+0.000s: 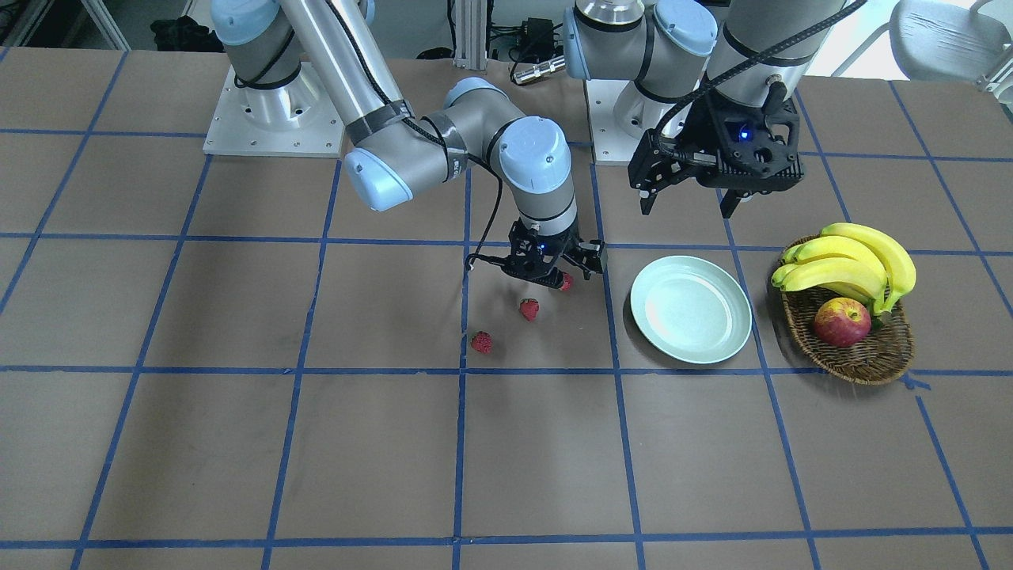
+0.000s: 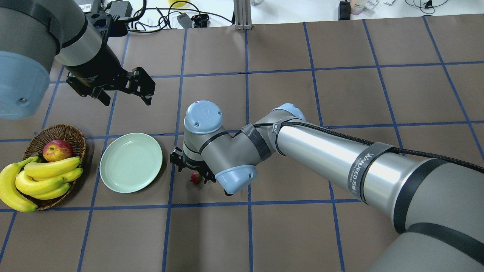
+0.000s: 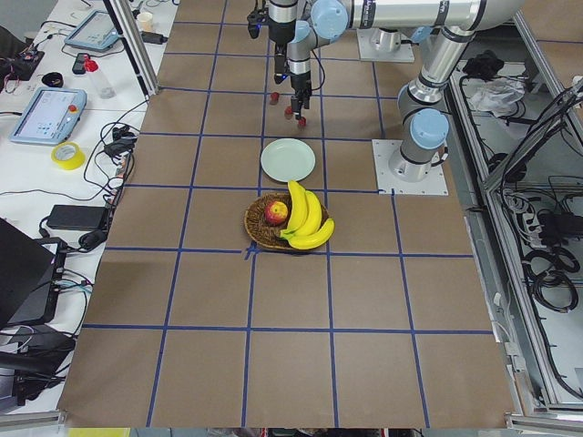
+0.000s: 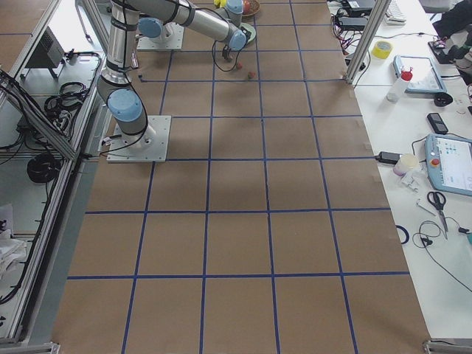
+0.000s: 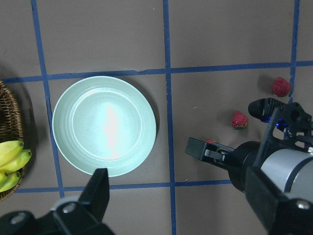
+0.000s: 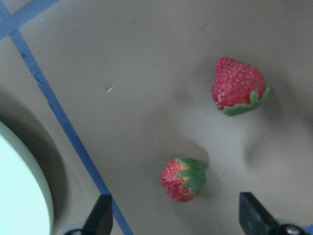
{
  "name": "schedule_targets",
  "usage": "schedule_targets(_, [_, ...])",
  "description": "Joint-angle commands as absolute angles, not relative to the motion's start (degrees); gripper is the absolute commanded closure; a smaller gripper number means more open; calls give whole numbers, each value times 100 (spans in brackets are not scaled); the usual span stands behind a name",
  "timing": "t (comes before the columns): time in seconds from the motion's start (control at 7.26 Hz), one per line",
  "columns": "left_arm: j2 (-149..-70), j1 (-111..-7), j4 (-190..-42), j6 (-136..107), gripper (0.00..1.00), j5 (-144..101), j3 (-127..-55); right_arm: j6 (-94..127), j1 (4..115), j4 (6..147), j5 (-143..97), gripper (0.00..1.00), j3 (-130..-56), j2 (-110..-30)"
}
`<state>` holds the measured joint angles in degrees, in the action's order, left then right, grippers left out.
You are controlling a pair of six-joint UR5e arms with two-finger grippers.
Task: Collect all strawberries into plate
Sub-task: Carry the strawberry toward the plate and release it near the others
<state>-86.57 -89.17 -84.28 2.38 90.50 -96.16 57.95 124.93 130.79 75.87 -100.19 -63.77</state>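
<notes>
Spread wide, the right gripper (image 6: 177, 220) hangs over 2 strawberries (image 6: 183, 178) near the plate (image 1: 690, 310); the left gripper (image 2: 124, 99) hovers higher, likewise spread

The only lettering clear enough to read is white print on the dark strap (image 2: 363, 168) wrapped round the right arm (image 2: 321, 145); it seems to say WANJEED. The finer print beside it, and that on the second strap (image 2: 273, 130), is too small to make out.
</notes>
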Motion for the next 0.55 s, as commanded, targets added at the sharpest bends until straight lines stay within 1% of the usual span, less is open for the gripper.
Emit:
schedule_targets(0.0, [-8579,-8903,-8603,264,0,9149,-9633,5233,12184,12631,7770,0,-9976,-6967])
schedule_targets(0.14, [-8587,-8895,-8604,246,0,9228,-9633,4664,11677,12378,7761,0,-9949,-7213])
schedule_targets(0.41, [-8797,-8886,-8543,-7,0,9141,-9781,3047,10849,11307,7778,0,-9897,-7758])
